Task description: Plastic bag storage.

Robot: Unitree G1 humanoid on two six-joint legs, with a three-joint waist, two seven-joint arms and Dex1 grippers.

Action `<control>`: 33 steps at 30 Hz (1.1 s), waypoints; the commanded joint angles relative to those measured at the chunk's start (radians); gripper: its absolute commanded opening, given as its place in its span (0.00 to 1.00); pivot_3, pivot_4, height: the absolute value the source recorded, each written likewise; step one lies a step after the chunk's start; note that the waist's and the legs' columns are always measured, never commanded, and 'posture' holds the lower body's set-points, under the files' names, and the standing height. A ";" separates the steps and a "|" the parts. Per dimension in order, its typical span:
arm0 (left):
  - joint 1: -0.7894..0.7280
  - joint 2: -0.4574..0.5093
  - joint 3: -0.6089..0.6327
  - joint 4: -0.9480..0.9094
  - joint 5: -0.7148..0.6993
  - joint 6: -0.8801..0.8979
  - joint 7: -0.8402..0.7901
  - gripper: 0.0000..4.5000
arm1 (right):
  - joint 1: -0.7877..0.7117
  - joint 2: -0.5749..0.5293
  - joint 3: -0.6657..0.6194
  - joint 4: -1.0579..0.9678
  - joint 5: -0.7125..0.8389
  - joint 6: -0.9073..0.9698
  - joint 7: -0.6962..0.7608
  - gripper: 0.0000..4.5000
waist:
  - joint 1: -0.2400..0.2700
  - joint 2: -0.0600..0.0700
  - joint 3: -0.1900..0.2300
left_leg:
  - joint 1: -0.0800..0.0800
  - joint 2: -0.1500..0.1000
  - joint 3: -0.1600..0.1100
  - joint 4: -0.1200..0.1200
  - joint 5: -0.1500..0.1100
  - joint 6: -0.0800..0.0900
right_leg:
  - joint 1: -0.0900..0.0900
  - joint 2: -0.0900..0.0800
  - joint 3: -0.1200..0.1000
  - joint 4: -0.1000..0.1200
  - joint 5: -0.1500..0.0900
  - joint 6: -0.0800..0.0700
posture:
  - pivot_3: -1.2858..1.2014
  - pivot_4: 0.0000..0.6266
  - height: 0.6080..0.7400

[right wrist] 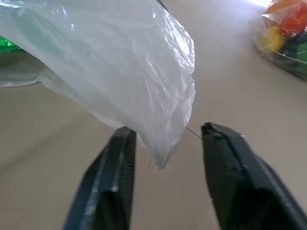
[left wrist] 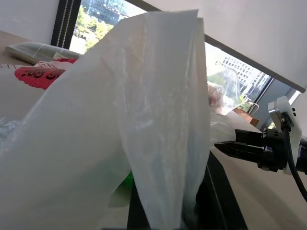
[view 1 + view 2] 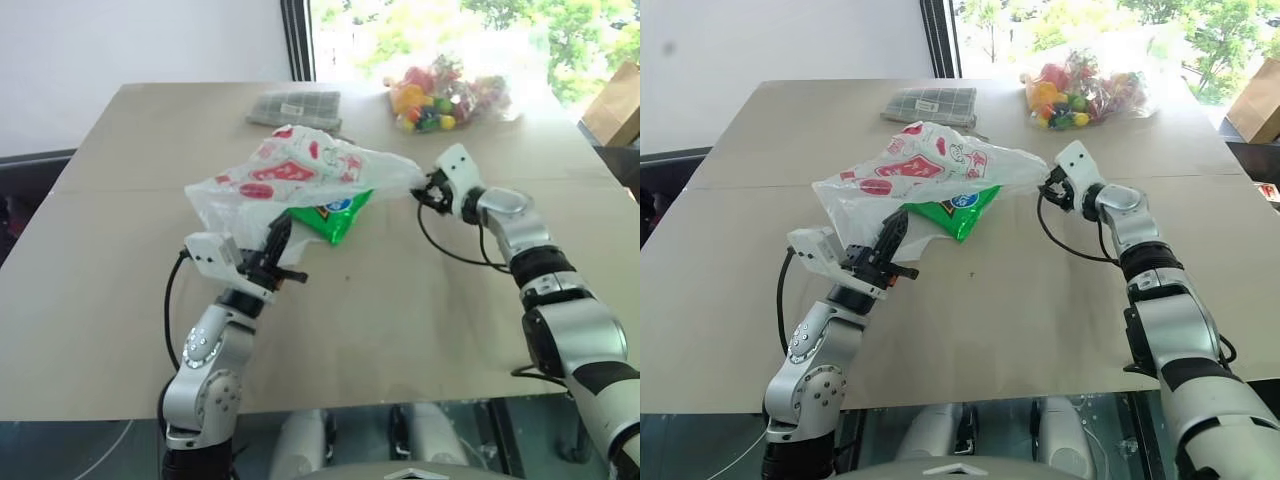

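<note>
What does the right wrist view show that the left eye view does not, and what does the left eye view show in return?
Right wrist view: the right gripper fingers stand apart, with the tip of the plastic bag between them, not yet pinched.

Left eye view: the left gripper is shut on the bag's near edge, and a flat grey packet lies on the far table.

Both: the bag, the green snack packet, the clear bag of colourful items.

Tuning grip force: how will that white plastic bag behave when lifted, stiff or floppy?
Likely very floppy: the plastic bag drapes and creases between the left end effector and the right end effector. Probably light, since the thin translucent film lets the green snack packet show through. Possibly slippery: its glossy tip sits between open right fingers.
</note>
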State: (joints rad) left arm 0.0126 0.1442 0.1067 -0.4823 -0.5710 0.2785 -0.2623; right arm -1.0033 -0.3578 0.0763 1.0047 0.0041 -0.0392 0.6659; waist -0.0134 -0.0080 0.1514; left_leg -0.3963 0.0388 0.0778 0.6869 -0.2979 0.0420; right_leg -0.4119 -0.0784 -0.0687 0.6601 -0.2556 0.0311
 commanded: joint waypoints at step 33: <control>-0.910 0.391 0.153 0.743 0.184 -0.315 -0.278 0.00 | -0.240 -0.169 -0.486 -0.308 0.473 0.220 -0.008 0.02 | -0.005 0.003 0.011 | -0.005 -0.001 0.005 -0.003 0.001 -0.002 | -0.002 0.001 -0.007 -0.002 0.000 0.001 | 0.52 0.24 1.00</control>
State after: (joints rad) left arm -0.8946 0.5146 0.2358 0.3325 -0.3922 -0.0052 -0.5359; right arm -1.2274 -0.4979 -0.3694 0.7620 0.4478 0.1922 0.6768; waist -0.0180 -0.0047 0.1624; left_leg -0.4011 0.0385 0.0829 0.6837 -0.2968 0.0403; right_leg -0.4135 -0.0773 -0.0757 0.6587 -0.2558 0.0317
